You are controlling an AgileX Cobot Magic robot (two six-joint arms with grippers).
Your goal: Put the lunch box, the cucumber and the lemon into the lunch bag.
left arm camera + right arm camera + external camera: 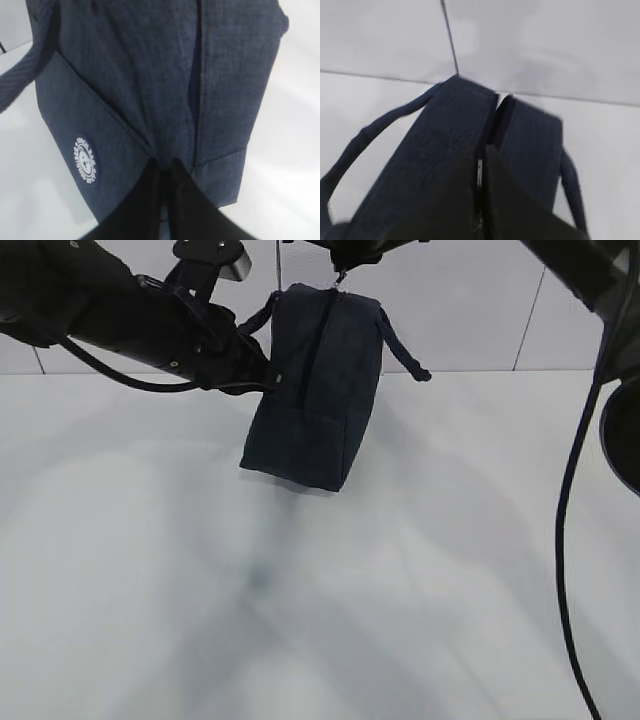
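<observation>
The dark navy lunch bag (315, 400) hangs tilted between both arms, its lower corner just above the white table. My left gripper (272, 375) pinches the fabric of its side; the left wrist view shows those jaws (163, 162) shut on a fold beside the round white logo (85, 161). From above, my right gripper (340, 272) is shut on the metal zipper pull (479, 172) at the bag's top end (455, 130). A loop handle (405, 350) sticks out on each side. The lunch box, the cucumber and the lemon are out of view.
The white table (150, 590) stretches in front of the bag, carrying only shadows. A pale tiled wall (470, 300) stands behind. A black cable (565, 540) and part of the right arm (620, 430) hang at the right edge.
</observation>
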